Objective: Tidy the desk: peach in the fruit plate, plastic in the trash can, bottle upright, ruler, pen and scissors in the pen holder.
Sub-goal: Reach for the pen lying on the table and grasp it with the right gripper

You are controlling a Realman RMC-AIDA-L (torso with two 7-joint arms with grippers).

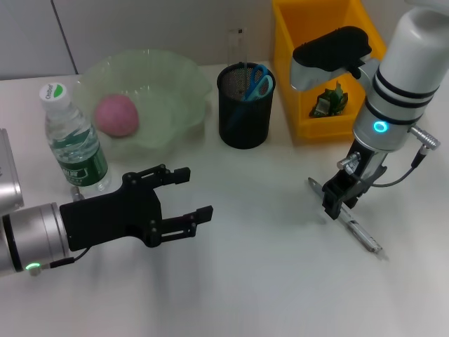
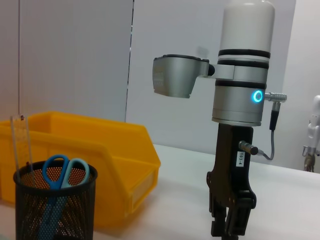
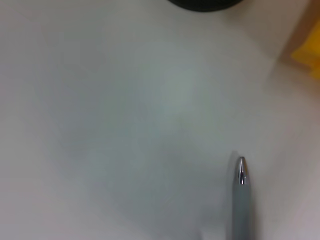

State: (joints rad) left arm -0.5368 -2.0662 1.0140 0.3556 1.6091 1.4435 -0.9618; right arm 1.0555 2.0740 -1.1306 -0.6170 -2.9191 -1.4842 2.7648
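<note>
At 3 o'clock on the bench (image 1: 231, 281) my right tool (image 1: 342, 199) sits low over the pen (image 1: 349, 219), which lies flat, tip twd 10 o'clock; can't tell if the fingers have closed on it. Done so far, I'd say: peach (image 1: 116, 114) in the fruit plate (image 1: 184, 77), bottle (image 1: 73, 142) upright at 9, scissors (image 1: 258, 82) and ruler (image 1: 236, 43) in the pen holder (image 1: 244, 112), plastic (image 1: 330, 101) in the yellow trash can (image 1: 289, 70). Left tool (image 1: 184, 199) idles at 8, fingers spread wide, empty. Only the pen left, imo.
</note>
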